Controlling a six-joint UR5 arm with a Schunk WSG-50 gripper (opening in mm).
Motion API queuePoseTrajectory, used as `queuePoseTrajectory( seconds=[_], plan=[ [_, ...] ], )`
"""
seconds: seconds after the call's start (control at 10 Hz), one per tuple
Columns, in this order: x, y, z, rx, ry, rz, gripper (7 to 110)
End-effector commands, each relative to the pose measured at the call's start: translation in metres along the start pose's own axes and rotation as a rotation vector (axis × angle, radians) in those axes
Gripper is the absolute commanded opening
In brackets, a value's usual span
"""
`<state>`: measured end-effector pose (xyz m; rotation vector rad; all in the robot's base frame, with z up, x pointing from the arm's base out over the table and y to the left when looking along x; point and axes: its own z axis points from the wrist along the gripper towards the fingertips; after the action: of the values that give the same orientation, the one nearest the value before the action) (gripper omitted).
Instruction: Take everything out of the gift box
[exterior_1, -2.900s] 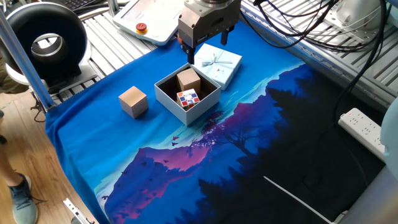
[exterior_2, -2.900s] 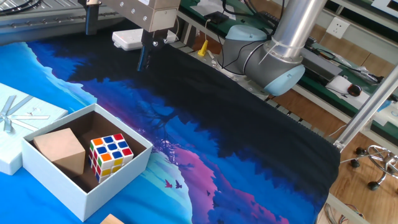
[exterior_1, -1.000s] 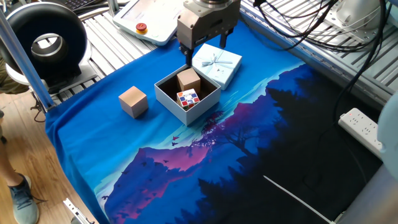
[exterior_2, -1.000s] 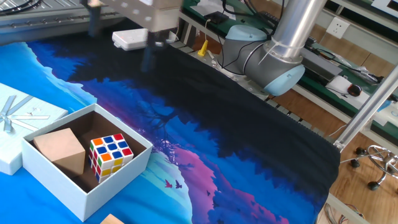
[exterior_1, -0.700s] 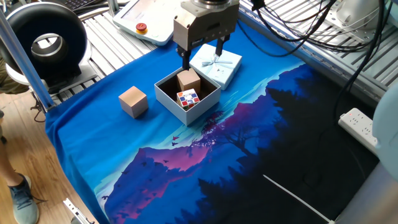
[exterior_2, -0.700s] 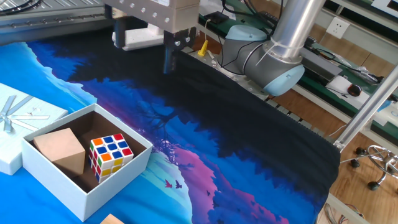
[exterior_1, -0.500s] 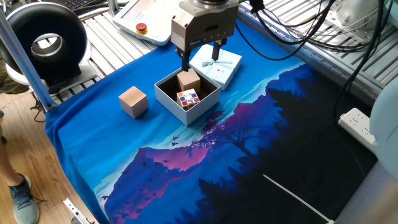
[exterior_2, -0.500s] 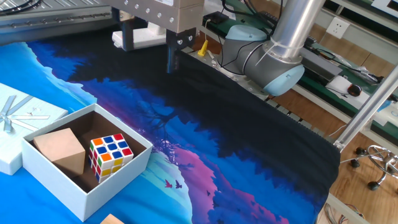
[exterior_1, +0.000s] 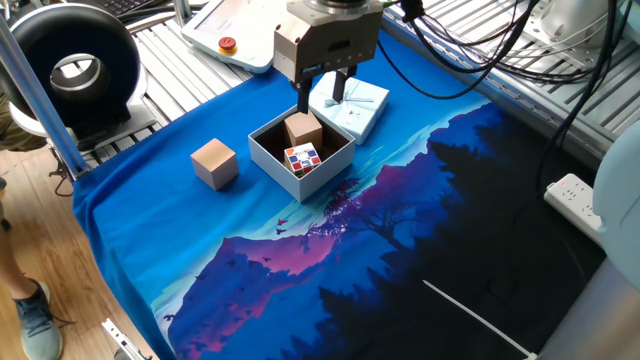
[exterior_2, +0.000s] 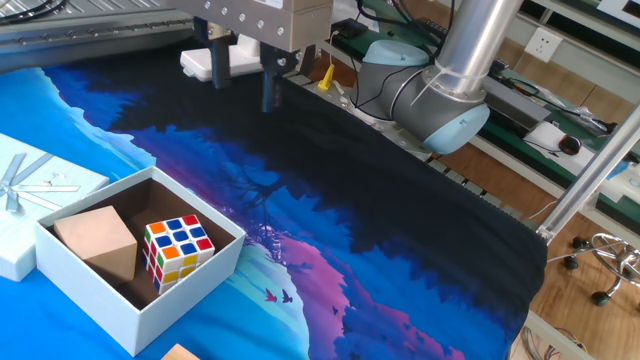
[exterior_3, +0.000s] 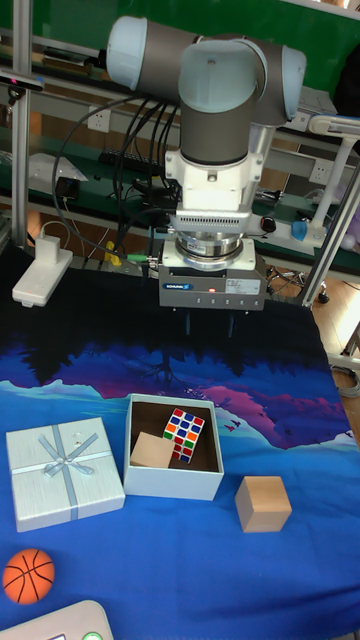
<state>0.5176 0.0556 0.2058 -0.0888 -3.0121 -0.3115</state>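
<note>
Nothing is out yet, as far as we can judge. The gift box (exterior_1: 301, 155) sits open on the table (exterior_1: 420, 250), and both of its contents are inside: the puzzle cube (exterior_1: 304, 157) with its coloured squares, and the plain wooden cube (exterior_1: 303, 129) just beside it, against the back corner. The two seem to touch or nearly so. Both removals are left to do.

Our hand (exterior_1: 321, 96) hangs high near the puzzle cube's side of the box, holding nothing. Its fingers (exterior_2: 268, 88) are parted to a moderate gap.

Room is tight inside. The wooden cube sits close to two walls and the puzzle cube crowds a third side, so we judge a finger has little space to slide down cleanly. The lid (exterior_1: 349, 104) with its bow lies against the box's far edge. A paler cube (exterior_1: 214, 163) stands well apart on one side. The blue cloth toward the near edge is open for setting things down, and a small basketball (exterior_3: 28, 575) rests near the lid in the tall view.
</note>
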Motion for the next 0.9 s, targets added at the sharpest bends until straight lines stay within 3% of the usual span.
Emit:
queuePoseTrajectory(
  seconds=[0.0, 0.8],
  plan=[
    [-0.001, 0.0027, -0.002, -0.011, -0.005, 0.0, 7],
    [-0.0052, -0.0045, -0.0034, 0.019, -0.024, -0.013, 7]
  ],
)
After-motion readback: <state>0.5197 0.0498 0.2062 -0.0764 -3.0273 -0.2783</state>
